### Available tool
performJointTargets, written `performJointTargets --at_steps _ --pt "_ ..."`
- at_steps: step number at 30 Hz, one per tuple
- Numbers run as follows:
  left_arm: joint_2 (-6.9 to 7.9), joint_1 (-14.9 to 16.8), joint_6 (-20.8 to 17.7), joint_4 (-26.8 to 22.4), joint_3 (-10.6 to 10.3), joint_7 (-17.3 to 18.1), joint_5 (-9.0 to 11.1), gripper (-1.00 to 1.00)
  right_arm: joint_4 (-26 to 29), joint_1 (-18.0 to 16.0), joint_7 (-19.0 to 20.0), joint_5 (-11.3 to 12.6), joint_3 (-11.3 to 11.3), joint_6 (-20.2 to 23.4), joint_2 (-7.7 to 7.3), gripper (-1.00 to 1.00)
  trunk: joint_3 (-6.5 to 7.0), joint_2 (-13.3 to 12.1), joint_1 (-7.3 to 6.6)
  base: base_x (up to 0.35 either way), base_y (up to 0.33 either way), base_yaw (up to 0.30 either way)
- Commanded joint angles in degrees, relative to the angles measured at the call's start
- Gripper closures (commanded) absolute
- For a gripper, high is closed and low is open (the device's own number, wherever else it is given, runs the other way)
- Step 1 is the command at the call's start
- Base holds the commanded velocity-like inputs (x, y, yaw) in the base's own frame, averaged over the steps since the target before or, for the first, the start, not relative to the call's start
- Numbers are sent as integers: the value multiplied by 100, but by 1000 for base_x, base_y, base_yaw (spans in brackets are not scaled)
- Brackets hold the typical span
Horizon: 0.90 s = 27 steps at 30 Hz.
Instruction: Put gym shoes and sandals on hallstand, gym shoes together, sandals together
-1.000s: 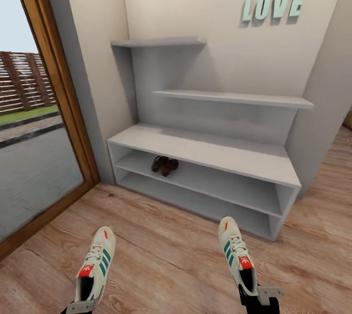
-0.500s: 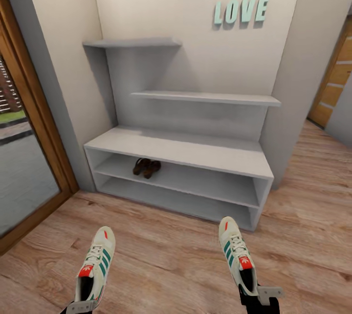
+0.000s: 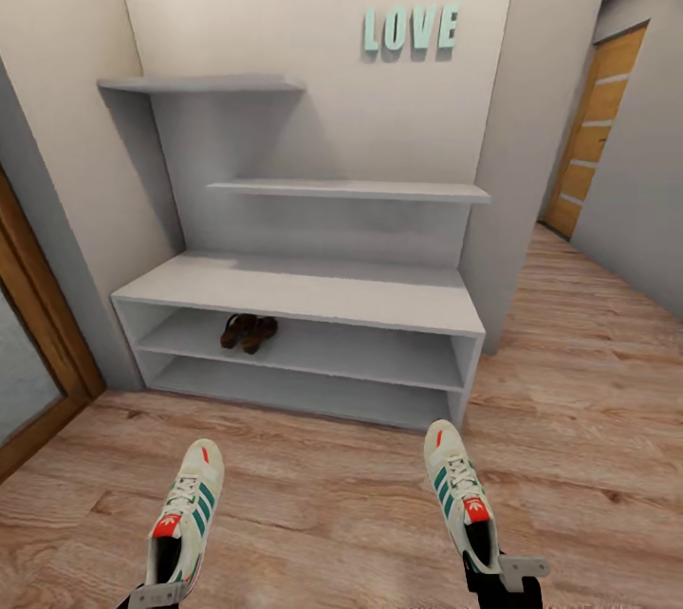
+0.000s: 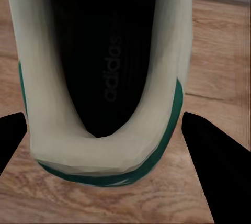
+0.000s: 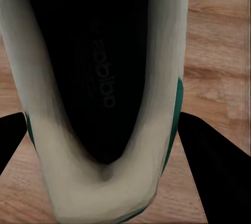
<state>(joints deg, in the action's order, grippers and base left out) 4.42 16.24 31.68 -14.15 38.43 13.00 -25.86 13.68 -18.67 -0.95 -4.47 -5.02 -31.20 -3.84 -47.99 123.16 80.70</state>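
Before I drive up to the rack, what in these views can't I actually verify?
- Sandals, head view: too small to tell the pair apart.
- Left gripper and right gripper, head view: cut off by the bottom edge.
- Finger contact on each gym shoe, wrist views: hidden by the heels.

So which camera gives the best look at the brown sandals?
The head view: the sandals sit side by side on the hallstand's upper open shelf, small but unobstructed. The wrist views look into the sneakers instead, with floor behind.

Hallstand (image 3: 313,291), white-grey, on wood-plank corridor floor (image 3: 332,495): two sandals (image 3: 249,332) side by side on upper open shelf, near its left end.
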Motion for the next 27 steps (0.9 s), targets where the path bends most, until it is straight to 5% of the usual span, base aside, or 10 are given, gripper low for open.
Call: performJointTargets --at_steps 1,20,27 --pt "-1 4 16 0 50 45 -16 100 -6 -6 -11 -45 -34 -18 2 100 -3 2 -1 0 0 -263" --pt "0 2 13 0 50 45 -16 100 -6 -6 -11 -45 -34 -18 5 100 19 2 -1 0 0 -257" --pt "0 2 14 0 50 45 -16 100 -6 -6 -11 -45 -34 -19 0 100 19 2 -1 0 0 -52"
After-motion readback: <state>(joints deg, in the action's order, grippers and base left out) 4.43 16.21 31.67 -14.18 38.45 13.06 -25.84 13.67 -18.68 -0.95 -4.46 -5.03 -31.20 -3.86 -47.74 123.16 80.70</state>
